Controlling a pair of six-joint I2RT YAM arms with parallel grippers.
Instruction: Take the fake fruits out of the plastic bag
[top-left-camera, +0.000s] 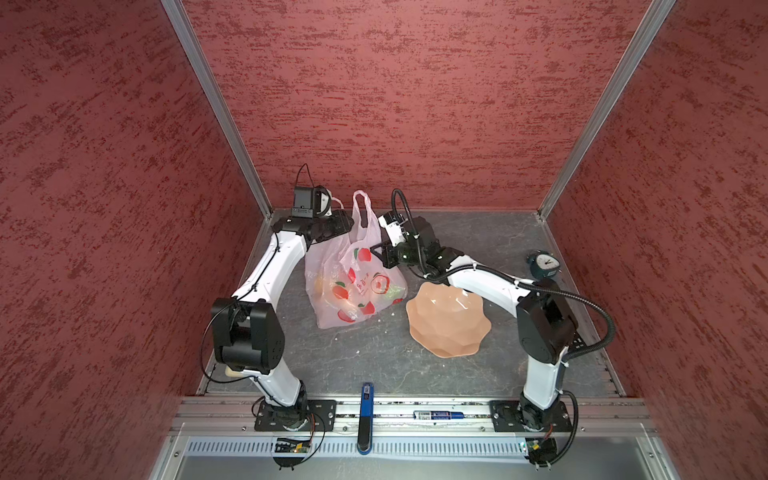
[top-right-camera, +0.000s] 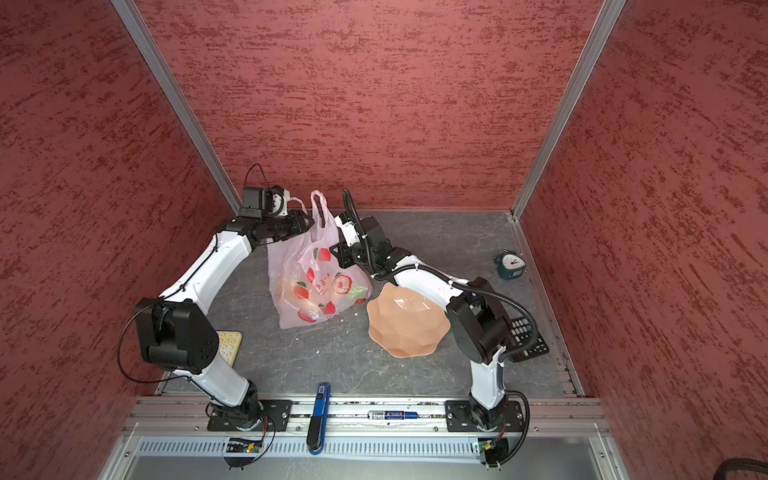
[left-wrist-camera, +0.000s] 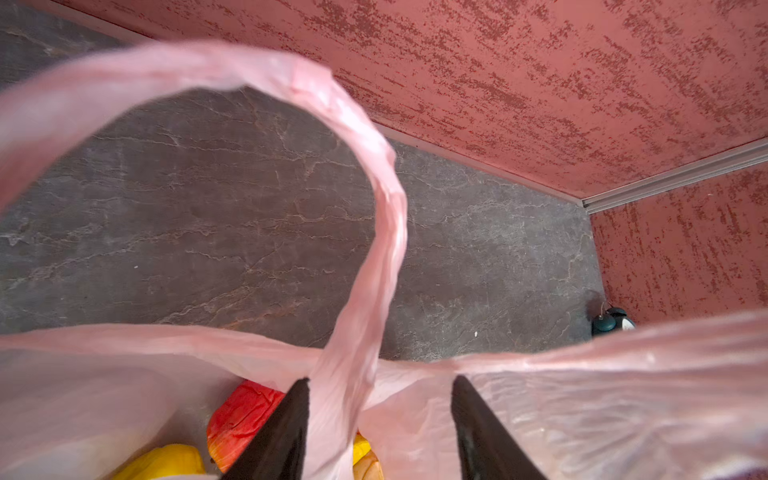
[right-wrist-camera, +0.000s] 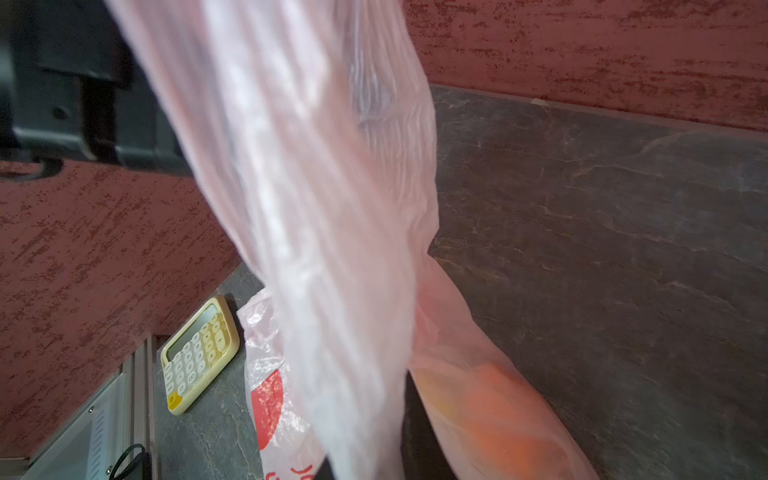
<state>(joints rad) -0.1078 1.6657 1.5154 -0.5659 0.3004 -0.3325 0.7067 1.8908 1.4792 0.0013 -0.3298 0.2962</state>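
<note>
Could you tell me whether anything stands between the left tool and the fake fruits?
Yes: a handle loop of the plastic bag runs between the fingers of the left tool, with red and yellow fake fruits beyond it, inside the bag. Nothing else visible intervenes.

Peach scalloped dish (top-left-camera: 446, 326), green alarm clock (top-left-camera: 544, 265), cream calculator (right-wrist-camera: 198, 355)

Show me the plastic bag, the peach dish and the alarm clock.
plastic bag (top-left-camera: 353, 291): in a top view, printed front.
peach dish (top-left-camera: 449, 322): in a top view, bare inside.
alarm clock (top-left-camera: 545, 262): in a top view, white dial.
</note>
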